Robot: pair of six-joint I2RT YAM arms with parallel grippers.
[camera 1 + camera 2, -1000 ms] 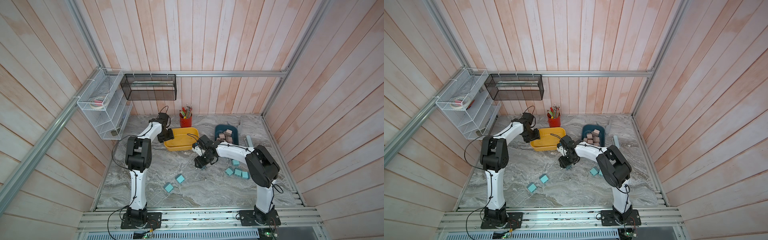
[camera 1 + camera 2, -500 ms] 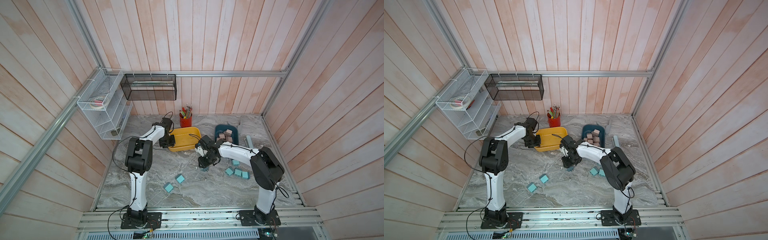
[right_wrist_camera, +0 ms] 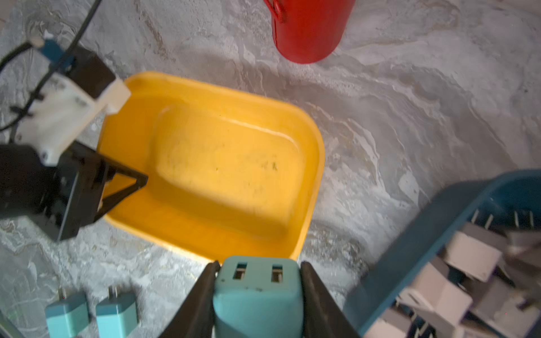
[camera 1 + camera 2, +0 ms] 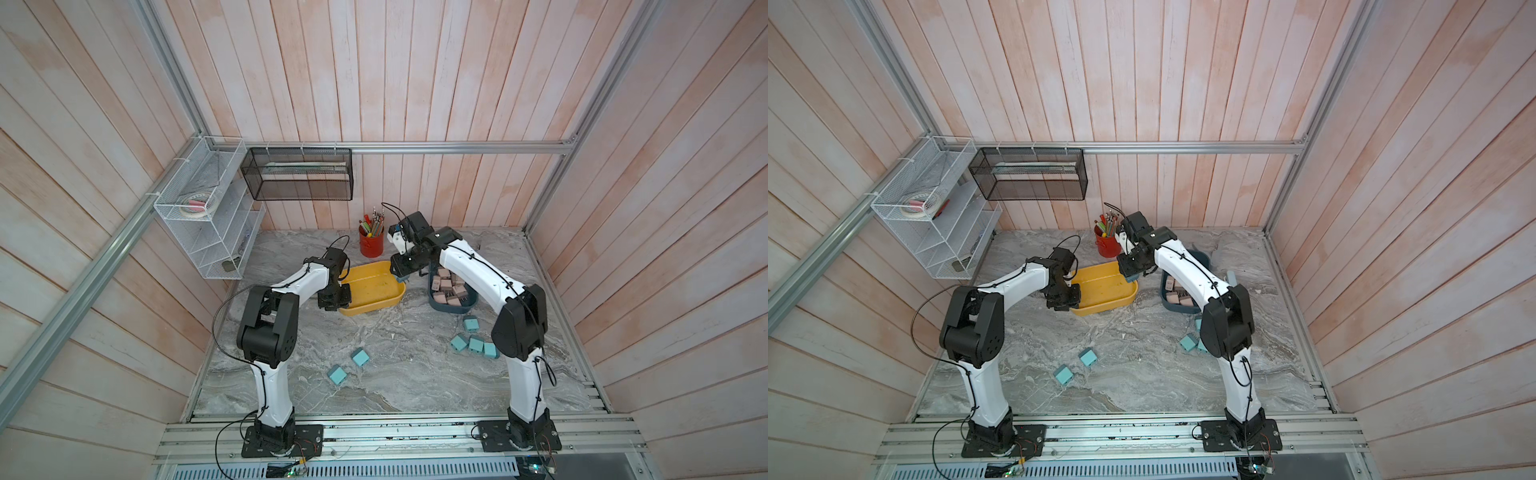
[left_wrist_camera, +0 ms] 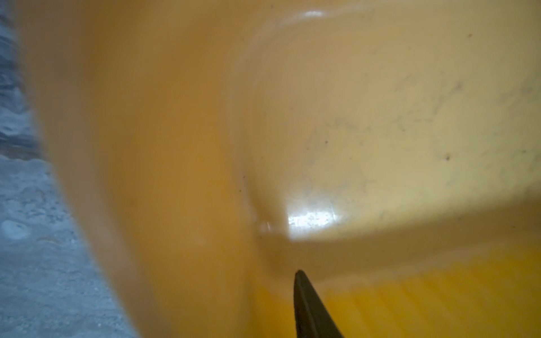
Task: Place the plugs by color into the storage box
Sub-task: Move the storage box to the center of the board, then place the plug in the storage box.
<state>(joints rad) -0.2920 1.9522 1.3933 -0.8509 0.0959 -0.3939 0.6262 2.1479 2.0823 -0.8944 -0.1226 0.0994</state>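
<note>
1. The right jaws are closed partway on a teal plastic plug (image 3: 257, 289). One black finger (image 3: 199, 301) presses each side of it, and its two slots face the wrist camera.
2. That plug hangs over the end rim of the oblong yellow plastic tub (image 3: 319, 164), at the end nearest the blue plastic bin (image 3: 424, 248). In a top view a sliver of its teal (image 4: 1131, 275) shows under the right arm's wrist.
3. The left jaws are partly open around the tub's opposite end wall, with one finger (image 3: 140, 180) inside the tub and the other outside.
4. The left wrist view is filled by the tub's scuffed inner wall (image 5: 380, 117). A single black fingertip (image 5: 307, 307) is the only other thing clear in it.
5. In both top views the tub (image 4: 376, 307) stands on the marbled grey counter (image 4: 415, 374) between the two arms.
6. The blue bin (image 4: 451, 308) stands just beside the tub on the right arm's side and holds a heap of pale pinkish-tan plugs (image 4: 449, 289).
7. Loose teal plugs lie on the counter. Two (image 4: 360, 356) (image 4: 337, 375) lie near each other mid-counter. Four more (image 4: 470, 323) (image 4: 458, 343) (image 4: 476, 345) (image 4: 491, 350) cluster beside the right arm's lower link.
8. A red cup (image 4: 371, 247) full of pencils stands just behind the tub.
9. A white wire rack (image 4: 208, 216) hangs on the left wall and a black mesh basket (image 4: 299, 174) on the back wall.
</note>
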